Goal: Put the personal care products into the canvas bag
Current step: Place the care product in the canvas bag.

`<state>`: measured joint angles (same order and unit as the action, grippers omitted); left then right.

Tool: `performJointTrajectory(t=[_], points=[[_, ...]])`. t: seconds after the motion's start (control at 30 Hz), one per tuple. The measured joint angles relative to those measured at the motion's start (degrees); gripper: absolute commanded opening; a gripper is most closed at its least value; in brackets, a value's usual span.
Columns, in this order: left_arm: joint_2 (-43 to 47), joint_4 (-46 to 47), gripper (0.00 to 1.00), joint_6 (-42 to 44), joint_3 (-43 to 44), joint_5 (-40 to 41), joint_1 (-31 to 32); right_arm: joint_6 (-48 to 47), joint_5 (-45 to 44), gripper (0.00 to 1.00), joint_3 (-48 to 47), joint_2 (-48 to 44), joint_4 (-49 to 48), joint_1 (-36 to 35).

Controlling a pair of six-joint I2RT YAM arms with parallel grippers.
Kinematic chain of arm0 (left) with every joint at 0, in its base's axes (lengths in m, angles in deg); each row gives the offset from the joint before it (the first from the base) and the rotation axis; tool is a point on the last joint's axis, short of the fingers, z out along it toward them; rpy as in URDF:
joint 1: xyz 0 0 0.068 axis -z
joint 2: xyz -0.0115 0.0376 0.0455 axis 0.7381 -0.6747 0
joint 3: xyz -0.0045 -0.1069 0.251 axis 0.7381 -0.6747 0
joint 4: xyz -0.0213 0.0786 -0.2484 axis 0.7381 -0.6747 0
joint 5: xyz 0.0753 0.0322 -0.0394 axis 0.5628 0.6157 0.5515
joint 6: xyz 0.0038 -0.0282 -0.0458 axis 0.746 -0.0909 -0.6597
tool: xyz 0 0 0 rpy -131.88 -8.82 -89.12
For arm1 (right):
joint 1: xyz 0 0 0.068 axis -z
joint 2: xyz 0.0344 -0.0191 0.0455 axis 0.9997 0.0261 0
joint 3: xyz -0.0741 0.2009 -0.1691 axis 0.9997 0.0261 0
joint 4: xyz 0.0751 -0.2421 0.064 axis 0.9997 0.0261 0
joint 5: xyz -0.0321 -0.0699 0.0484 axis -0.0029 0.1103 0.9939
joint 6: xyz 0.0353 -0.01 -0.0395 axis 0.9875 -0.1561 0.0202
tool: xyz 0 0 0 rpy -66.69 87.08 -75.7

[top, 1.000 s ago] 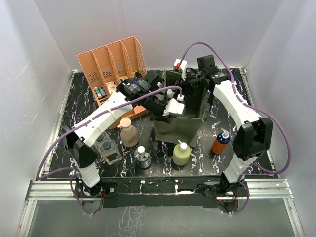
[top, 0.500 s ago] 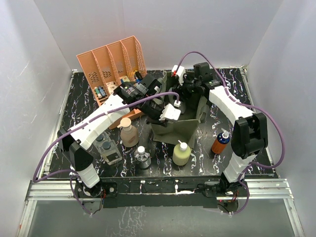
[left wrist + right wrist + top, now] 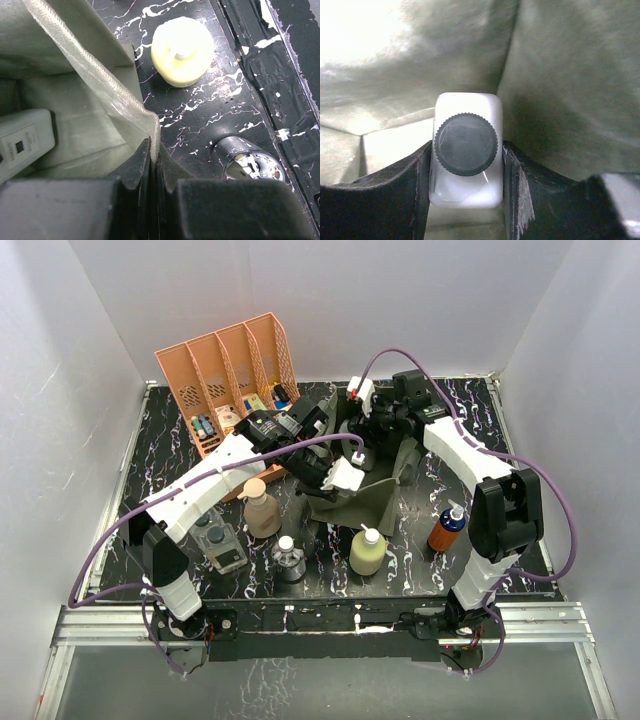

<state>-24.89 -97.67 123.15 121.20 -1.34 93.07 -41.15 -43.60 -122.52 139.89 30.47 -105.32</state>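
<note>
Olive canvas bag (image 3: 100,95) is pinched at its rim by the closed left gripper (image 3: 152,160). Right gripper (image 3: 466,167) clamps the white bottle (image 3: 465,145) inside the bag. Best: hold rim taut, lower bottle straight, release upright near the bottom.

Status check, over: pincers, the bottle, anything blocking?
Left pincer shut on canvas bag rim. Right pincer grips white bottle inside bag. No obstruction seen in there.

Light is blowing out the canvas bag (image 3: 365,35) at my right wrist view's upper left; nearest edges are blurring.
</note>
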Motion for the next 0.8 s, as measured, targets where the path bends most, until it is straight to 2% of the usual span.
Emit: performJointTrajectory(t=[0.27,0.8], points=[[-0.1,1.0,0.02,-1.2,0.4,-0.1,0.0,-0.2,2.0,0.08,3.0,0.0,1.2,-0.3],[-0.2,1.6,0.05,-1.4,-0.5,-1.6,0.0,-0.1,-0.6,0.08,3.6,0.0,-3.0,-0.3]])
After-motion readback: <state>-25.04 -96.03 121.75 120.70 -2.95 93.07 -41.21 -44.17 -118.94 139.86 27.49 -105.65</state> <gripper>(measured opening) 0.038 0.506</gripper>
